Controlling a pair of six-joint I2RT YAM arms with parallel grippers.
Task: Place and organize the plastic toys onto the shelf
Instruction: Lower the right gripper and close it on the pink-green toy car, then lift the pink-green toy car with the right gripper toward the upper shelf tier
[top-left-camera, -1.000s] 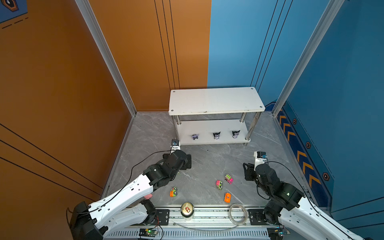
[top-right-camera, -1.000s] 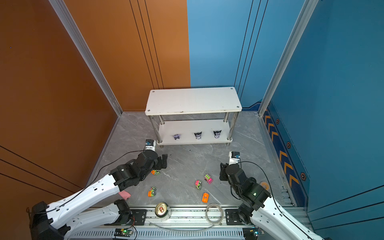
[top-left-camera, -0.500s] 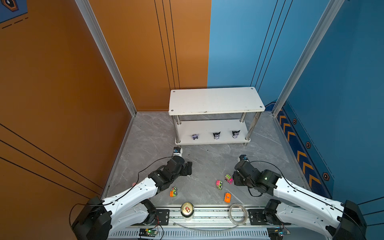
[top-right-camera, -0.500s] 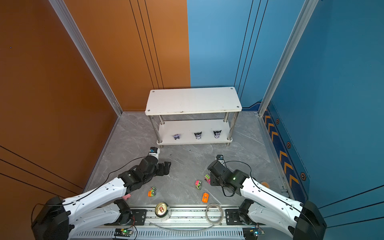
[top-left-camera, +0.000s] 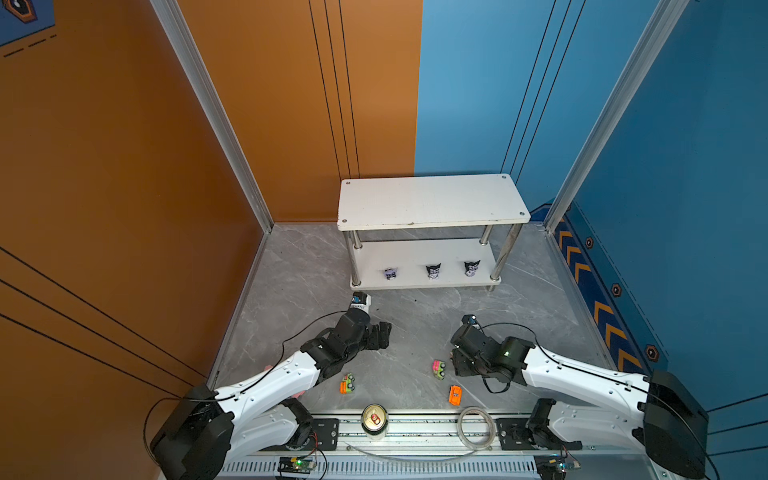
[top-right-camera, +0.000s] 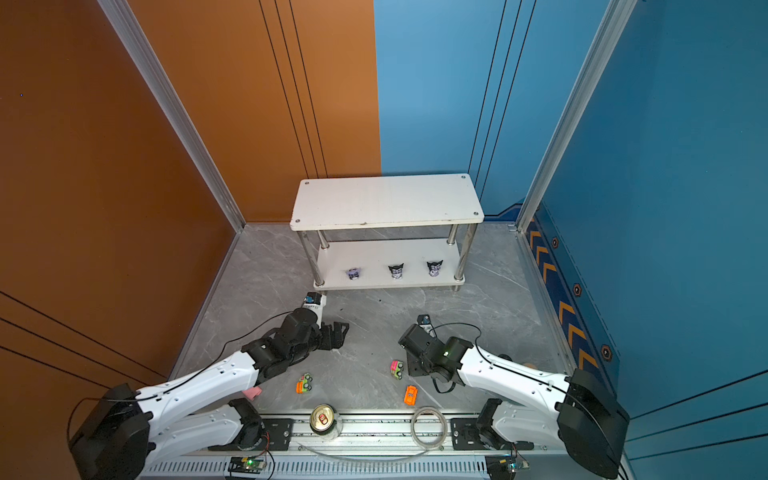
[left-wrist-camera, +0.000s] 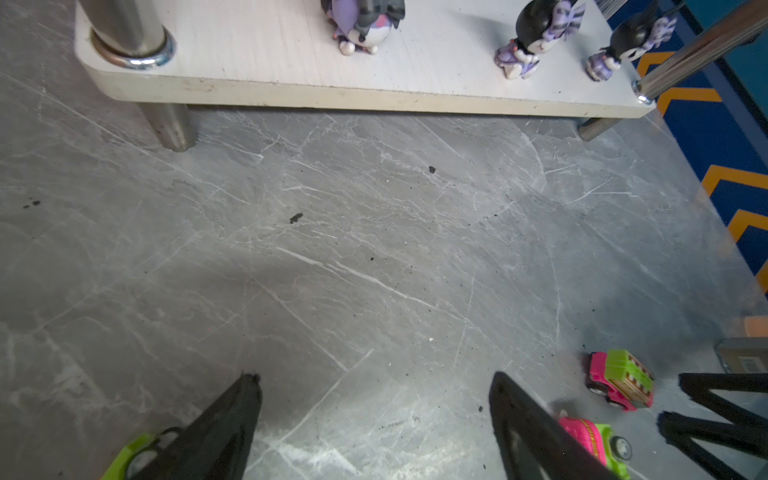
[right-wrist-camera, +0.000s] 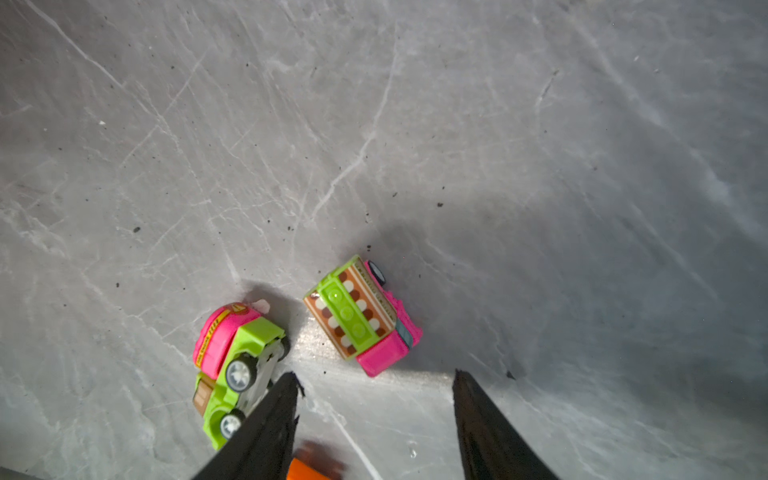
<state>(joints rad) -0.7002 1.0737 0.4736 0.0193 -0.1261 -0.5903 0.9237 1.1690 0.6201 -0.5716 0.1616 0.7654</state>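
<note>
The shelf (top-left-camera: 432, 199) is plain white with shiny chrome legs. The figurines (top-left-camera: 433, 271) are black, purple and white, one with a bit of pink. The tabletop (top-left-camera: 415, 332) is grey marble with thin white veins. The toy truck (right-wrist-camera: 361, 316) is hot pink and lime with brown-and-white dotted panels. The pink-topped toy car (right-wrist-camera: 237, 353) has a lime body and a yellow stripe. Then there's a solid orange car (top-left-camera: 455, 395) and an orange-and-green car (top-left-camera: 347, 383).
</note>
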